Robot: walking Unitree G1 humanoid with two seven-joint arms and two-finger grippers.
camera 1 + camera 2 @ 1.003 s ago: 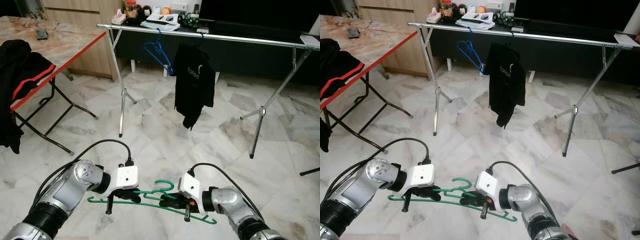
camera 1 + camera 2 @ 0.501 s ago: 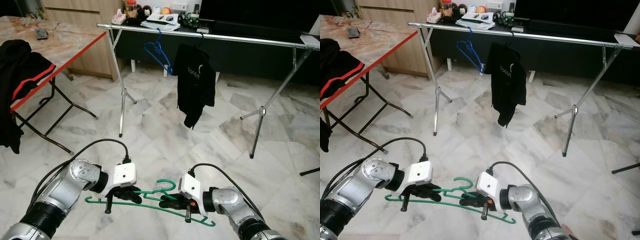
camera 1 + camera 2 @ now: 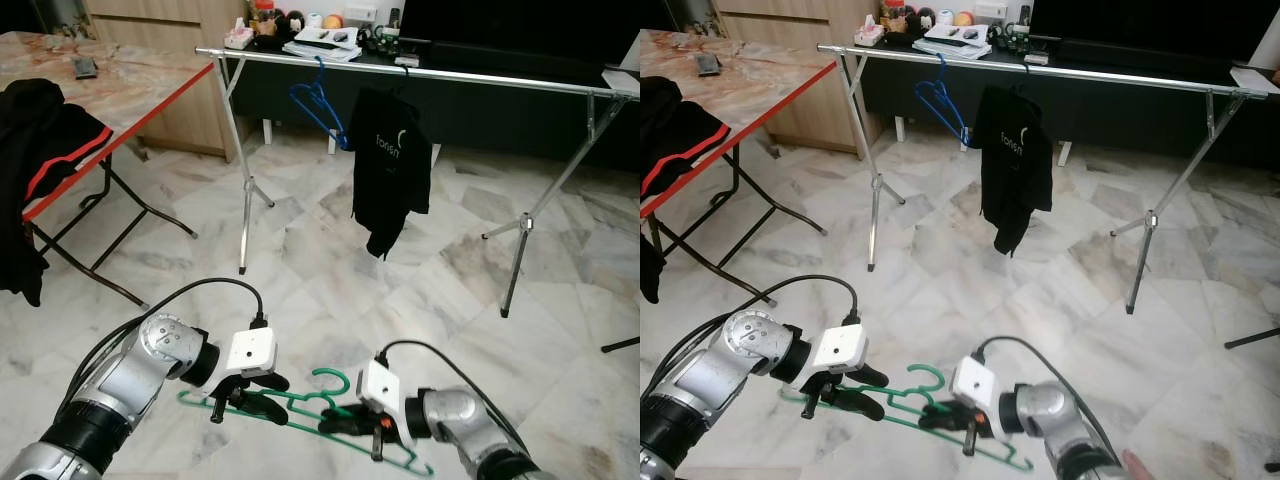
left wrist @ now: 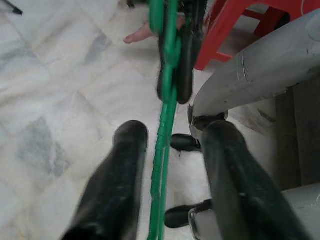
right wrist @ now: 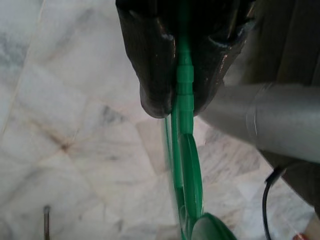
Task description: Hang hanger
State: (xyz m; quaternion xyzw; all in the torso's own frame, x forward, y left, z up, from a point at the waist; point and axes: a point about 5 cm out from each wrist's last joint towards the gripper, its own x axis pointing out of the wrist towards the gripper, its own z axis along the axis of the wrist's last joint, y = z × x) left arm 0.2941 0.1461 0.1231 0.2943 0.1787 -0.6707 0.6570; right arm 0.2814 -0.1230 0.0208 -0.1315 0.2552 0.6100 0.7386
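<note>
The green hanger (image 3: 300, 412) is held low in front of the robot, above the marble floor (image 3: 330, 270), running across between both arms with its hook (image 3: 335, 380) curling upward near the middle; the right hand (image 3: 345, 422) is pinching the hanger's bar just below the hook, and the right wrist view shows both black fingers (image 5: 155, 75) pressed against the green bar (image 5: 184, 85) from either side; the left hand (image 3: 250, 395) sits at the hanger's left end with its fingers spread, and the left wrist view shows the green bar (image 4: 162, 165) passing between the two fingers (image 4: 120, 170) with a gap on each side, not touching either; further ahead a metal clothes rail (image 3: 420, 72) on folding legs spans the room; a blue hanger (image 3: 315, 105) hangs on the rail, and just beside it a black shirt (image 3: 392, 165) hangs from the same rail; to the left stands a red-edged bench (image 3: 100, 80) with dark clothing (image 3: 40, 160) draped over its near edge.
</note>
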